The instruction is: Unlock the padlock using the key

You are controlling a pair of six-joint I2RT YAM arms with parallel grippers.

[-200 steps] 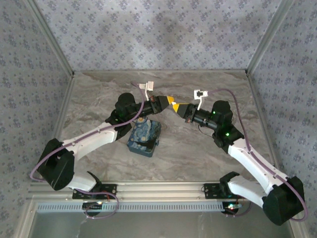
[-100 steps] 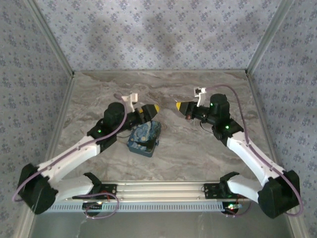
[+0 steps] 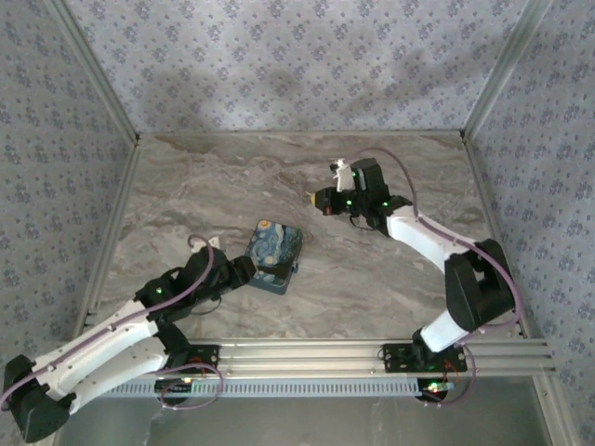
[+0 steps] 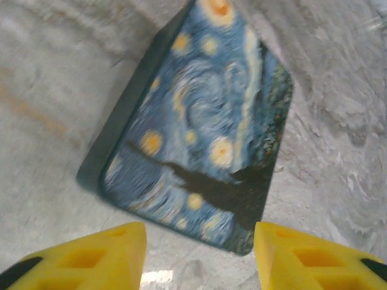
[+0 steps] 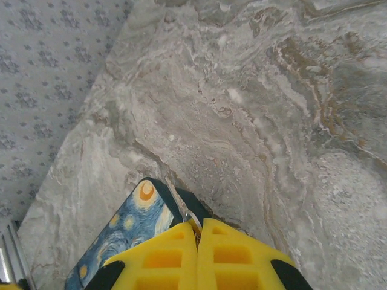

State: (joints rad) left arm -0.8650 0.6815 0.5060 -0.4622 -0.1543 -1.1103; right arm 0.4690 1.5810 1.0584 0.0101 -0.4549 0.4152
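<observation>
My right gripper (image 3: 321, 197) hovers over the far middle of the table and is shut on a thin metal key (image 5: 181, 205). The key's blade sticks out past the closed yellow fingertips (image 5: 175, 254). In the right wrist view the blade points toward the far corner of a flat tin with a starry-night print (image 5: 121, 232). My left gripper (image 3: 249, 269) sits low at the near left side of that tin (image 3: 274, 255). In the left wrist view it (image 4: 199, 244) is open, and its yellow fingers (image 4: 112, 254) stand apart just short of the tin's near edge (image 4: 199, 127).
The marble-patterned tabletop (image 3: 372, 279) is bounded by patterned walls at the back and sides. An aluminium rail (image 3: 307, 358) runs along the near edge by the arm bases. Purple cables loop off both arms.
The two grippers were meeting nose to nose above the tin. The left arm has pulled back and dropped to the tin's near left side. The right gripper shifted slightly left and farther back.
</observation>
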